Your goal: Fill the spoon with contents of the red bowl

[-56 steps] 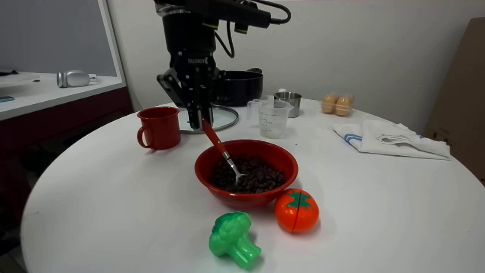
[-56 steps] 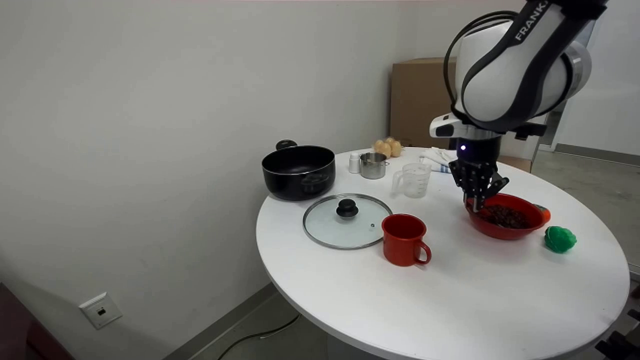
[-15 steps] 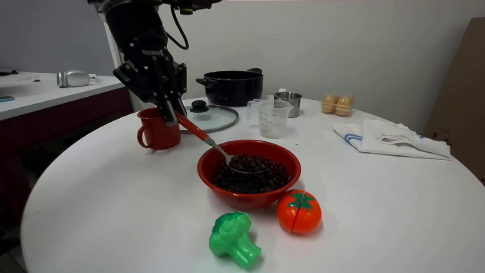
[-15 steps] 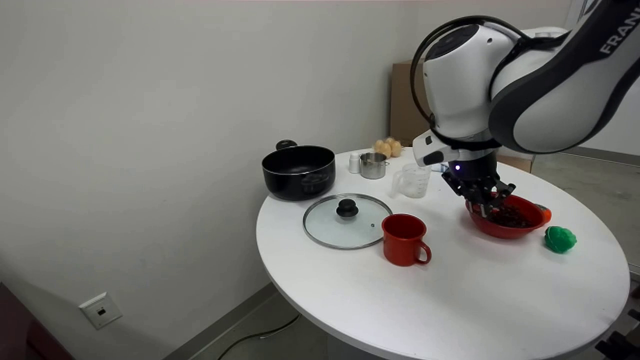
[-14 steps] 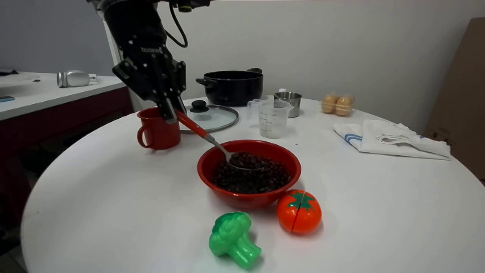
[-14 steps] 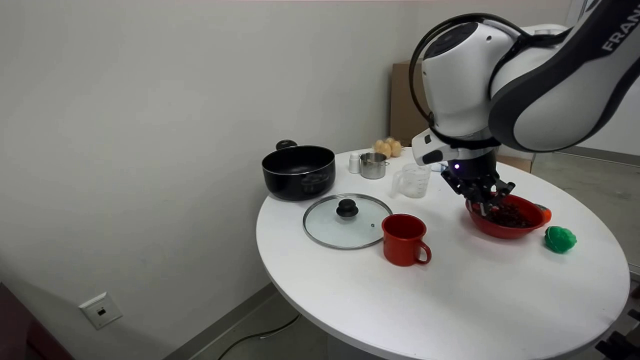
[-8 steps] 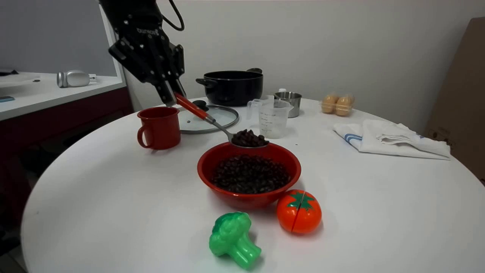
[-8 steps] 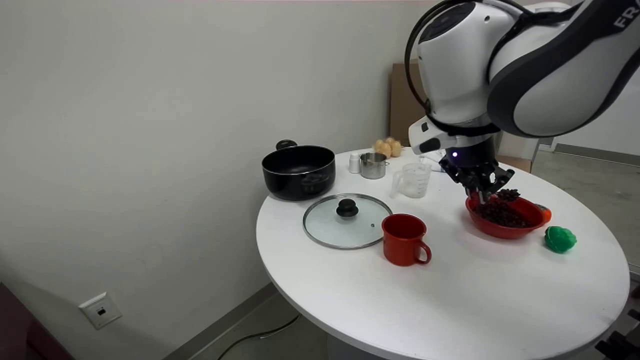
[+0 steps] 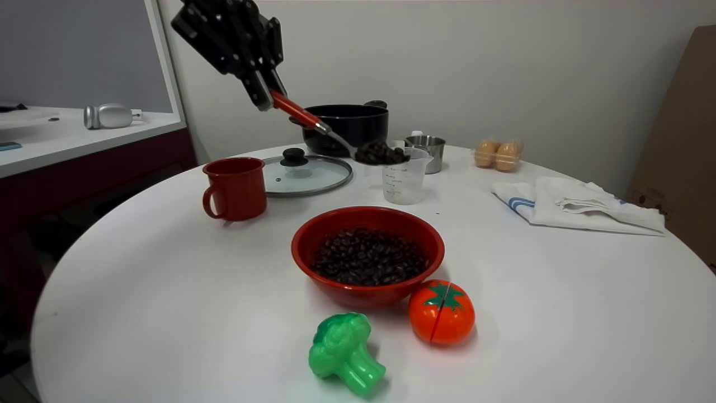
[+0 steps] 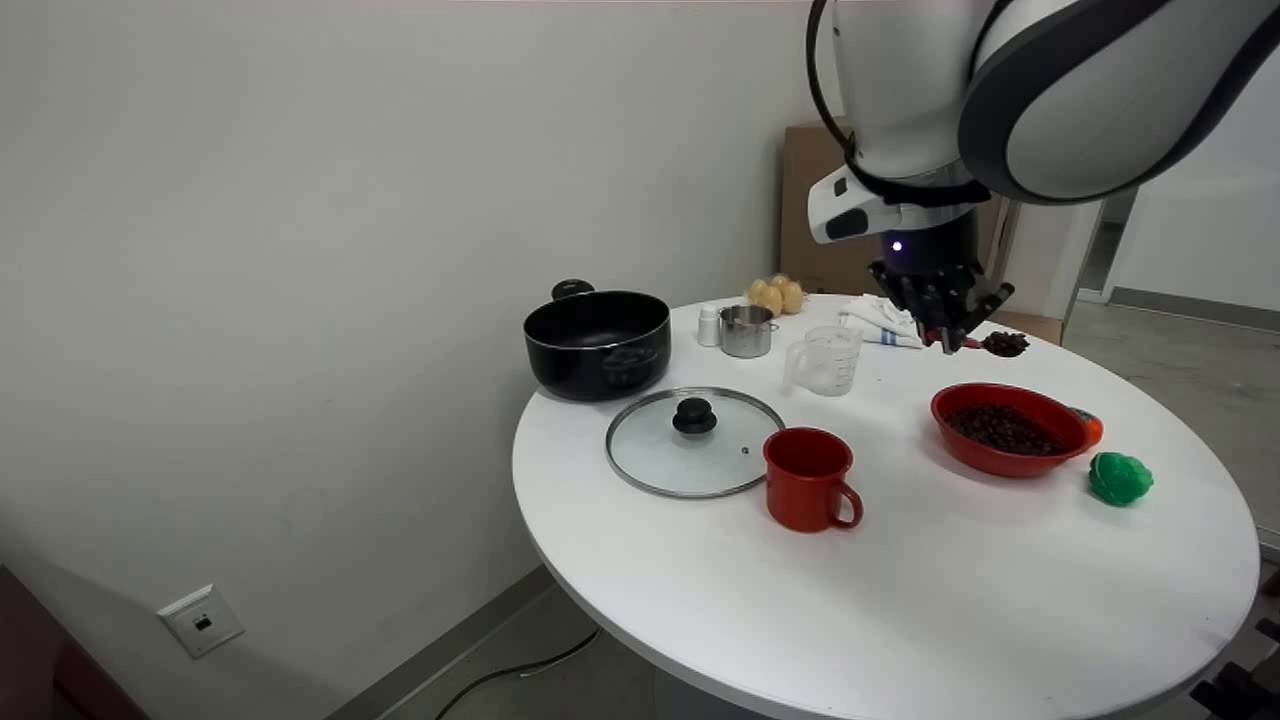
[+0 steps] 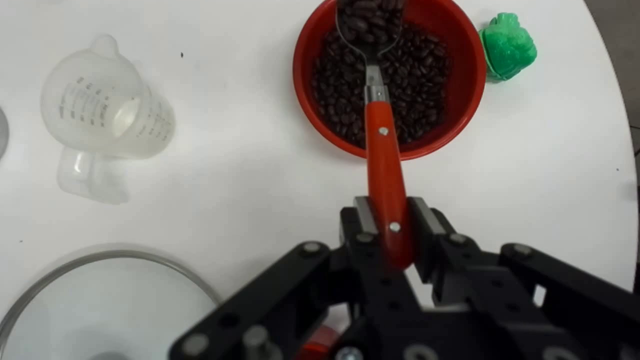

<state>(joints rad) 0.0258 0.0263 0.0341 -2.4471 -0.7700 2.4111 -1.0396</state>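
Tool [image 11: 392,215]: pinching the spoon [image 11: 383,142] near the end of its red handle, a finger pressed to each side; raised well clear of the worktop [image 9: 168,291].
Spoon: handle end between the tool's fingers, the rest reaching out beyond them; in an exterior view it slants down from the tool to a metal scoop held roughly level.
Beans [image 9: 380,152]: dark brown, heaped in the scoop and mounded over its edge.
Red bowl [image 9: 358,292]: upright on the worktop, lower than the tool and out ahead of its fingertips, under the scoop and well apart from it, with a bed of the same beans inside; in the wrist view the scoop overlaps it, tip cut off.
Toy tomato [image 9: 442,316]: just beside the red bowl; touching or not, cannot tell.
Toy broccoli [image 9: 345,354]: lying near the red bowl.
Red mug [image 9: 239,193]: upright, just beside the glass lid [image 10: 690,455], which lies flat with its black knob up.
Measuring jug [image 10: 832,365]: clear, printed with a scale, near the lid, apart from the red bowl.
Black pot [image 10: 600,372]: upright near the lid.
Far worktop: small metal pot [image 10: 748,338] next to a white shaker [image 10: 709,326], packed eggs [image 9: 503,156] near them, then a folded white cloth [image 9: 582,210] with blue stripes.
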